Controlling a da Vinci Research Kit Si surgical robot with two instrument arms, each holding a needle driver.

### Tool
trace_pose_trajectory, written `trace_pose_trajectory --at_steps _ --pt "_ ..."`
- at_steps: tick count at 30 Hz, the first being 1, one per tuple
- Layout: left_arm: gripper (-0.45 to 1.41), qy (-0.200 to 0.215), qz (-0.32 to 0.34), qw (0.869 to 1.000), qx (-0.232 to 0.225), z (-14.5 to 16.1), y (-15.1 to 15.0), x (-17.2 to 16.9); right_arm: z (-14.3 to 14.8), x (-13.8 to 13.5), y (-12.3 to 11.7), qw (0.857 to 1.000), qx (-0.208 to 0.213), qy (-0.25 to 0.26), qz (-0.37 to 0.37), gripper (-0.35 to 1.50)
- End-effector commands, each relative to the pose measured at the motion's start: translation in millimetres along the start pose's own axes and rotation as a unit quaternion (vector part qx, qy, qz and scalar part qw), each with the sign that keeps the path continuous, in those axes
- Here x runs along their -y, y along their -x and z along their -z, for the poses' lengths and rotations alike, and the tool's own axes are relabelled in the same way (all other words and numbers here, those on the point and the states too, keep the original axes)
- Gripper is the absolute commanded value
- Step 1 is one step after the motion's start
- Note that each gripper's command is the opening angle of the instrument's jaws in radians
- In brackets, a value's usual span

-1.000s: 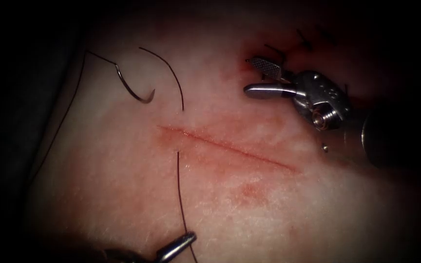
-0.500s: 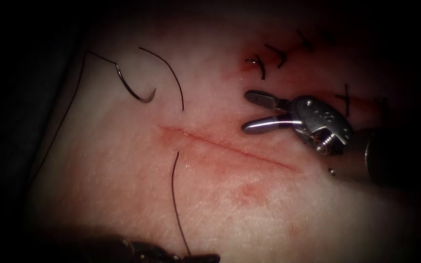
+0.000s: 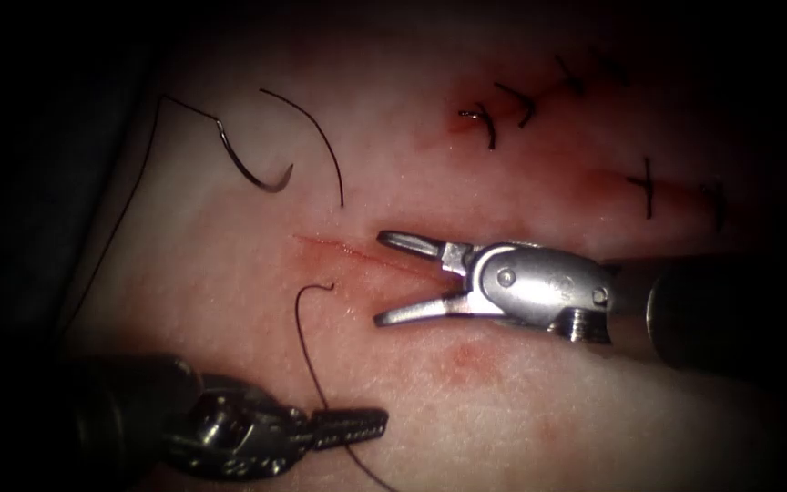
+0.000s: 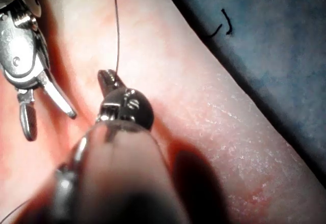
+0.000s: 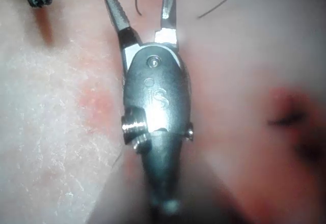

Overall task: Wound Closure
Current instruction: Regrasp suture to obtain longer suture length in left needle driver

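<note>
The curved needle [image 3: 252,169] lies free on the tissue [image 3: 229,273], up and left of the cut's [image 3: 348,252] left end; neither tool holds it and it is not in the tissue. Its thread [image 3: 301,328] enters the tissue above the cut, comes out just below it and curves slackly down to my left tool [image 3: 366,424], shut on the thread [image 4: 117,30] near the front edge. The left tool [image 4: 106,76] grips it well behind the jaw tips. My right tool [image 3: 383,280] hovers over the cut, open and holding nothing [image 5: 140,0].
Several finished stitches [image 3: 489,123] sit at the back right, with red fluid around them. A reddish patch [image 3: 466,357] lies below the cut. Blue cloth [image 4: 265,46] borders the tissue, carrying a cut end of thread [image 4: 224,26].
The left tool's jaws closed on the thread and came further into view. The right tool moved down and left from the stitches to over the cut, staying open. The thread slackened into a curve.
</note>
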Motion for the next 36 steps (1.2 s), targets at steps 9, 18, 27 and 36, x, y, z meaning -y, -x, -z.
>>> trace_pose_trajectory --at_steps 9,18,27,36 --pt "-0.45 0.004 -0.001 1.0 0.008 -0.2 0.7 1.0 -6.0 1.7 2.2 0.994 -0.011 -0.055 0.095 1.26" --pt "-0.45 0.011 -0.002 1.0 0.009 0.3 1.1 0.8 -8.0 2.6 1.1 0.989 -0.033 -0.077 0.124 1.25" --pt "-0.45 0.018 -0.004 1.0 0.009 0.5 1.9 0.5 -8.1 2.7 0.8 0.99 -0.022 -0.089 0.11 -0.35" --pt "0.66 -0.013 0.04 0.999 -0.017 0.6 2.0 0.5 -7.8 -0.3 3.1 0.995 0.013 -0.068 0.07 -0.35"
